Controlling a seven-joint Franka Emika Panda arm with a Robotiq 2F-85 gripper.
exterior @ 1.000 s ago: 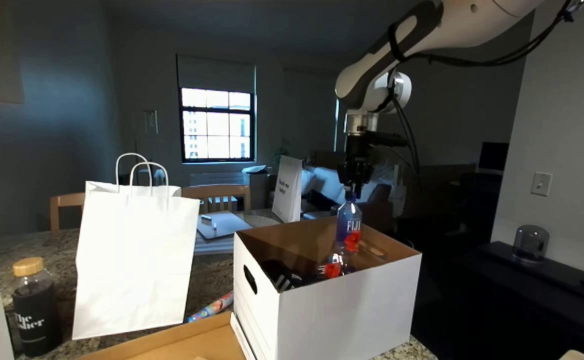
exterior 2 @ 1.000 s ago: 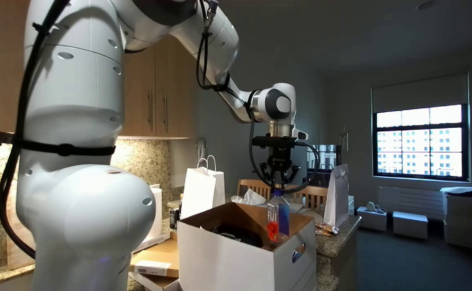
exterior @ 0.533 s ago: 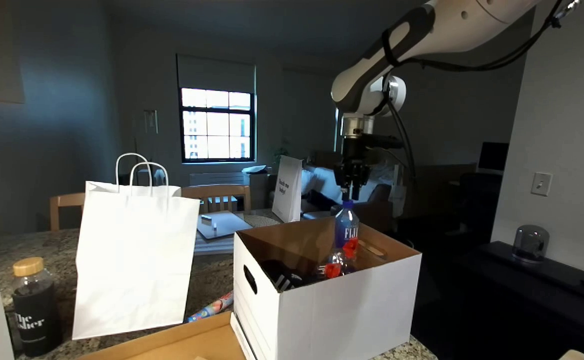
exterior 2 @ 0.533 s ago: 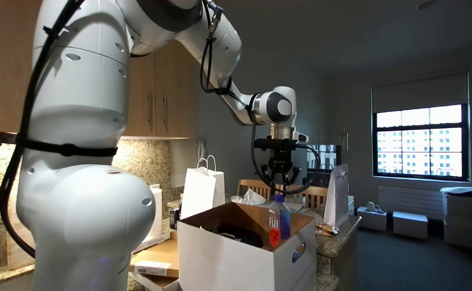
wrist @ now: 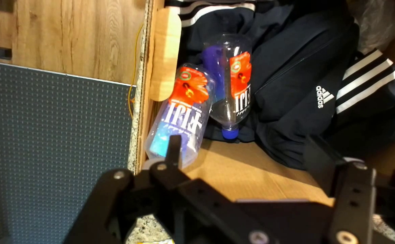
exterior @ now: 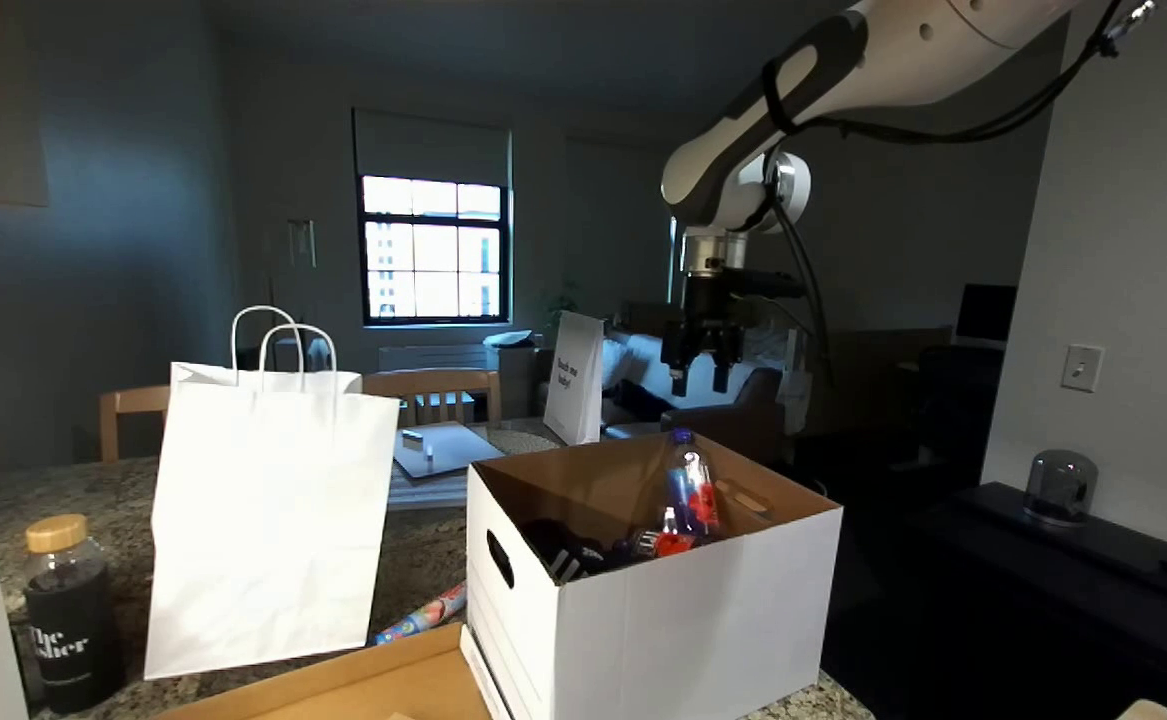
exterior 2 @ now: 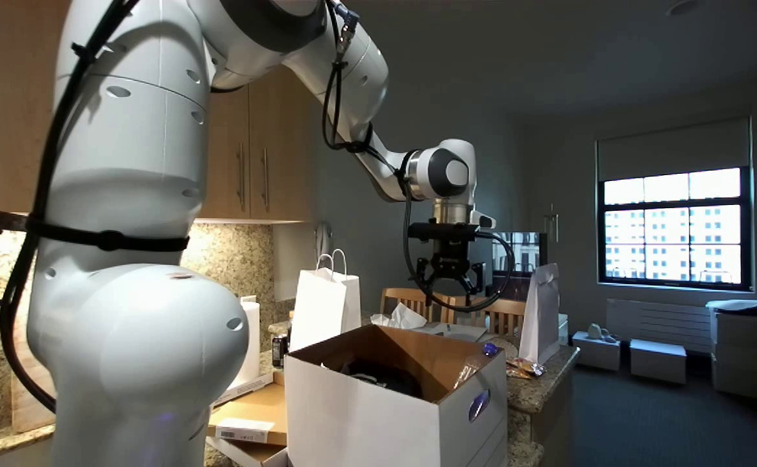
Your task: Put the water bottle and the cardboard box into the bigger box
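The water bottle (exterior: pixel 691 490), clear with a blue cap and red-and-blue label, leans inside the bigger box (exterior: pixel 693 630), tilted at its inner wall. Its cap shows over the rim in an exterior view. Above the box hangs my gripper (exterior: pixel 700 383), fingers spread with nothing between them. The wrist view has the bottle (wrist: pixel 183 115) partly behind one finger (wrist: pixel 174 149). A similar bottle (wrist: pixel 233 84) lies on dark clothing in the box. A brown cardboard shape (exterior 2: pixel 268 402) with a white label sits beside the box; whether this is the cardboard box I cannot tell.
Dark striped clothing (wrist: pixel 292 67) fills part of the box. A white paper bag (exterior: pixel 273 530) with handles and a dark jar (exterior: pixel 68 620) stand on the counter. Another white bag (exterior 2: pixel 539 314) is behind the box. A brown-lined lid (exterior: pixel 343 690) lies alongside.
My gripper's fingers spread and let go of the bottle. The bottle dropped and tipped over against the box wall.
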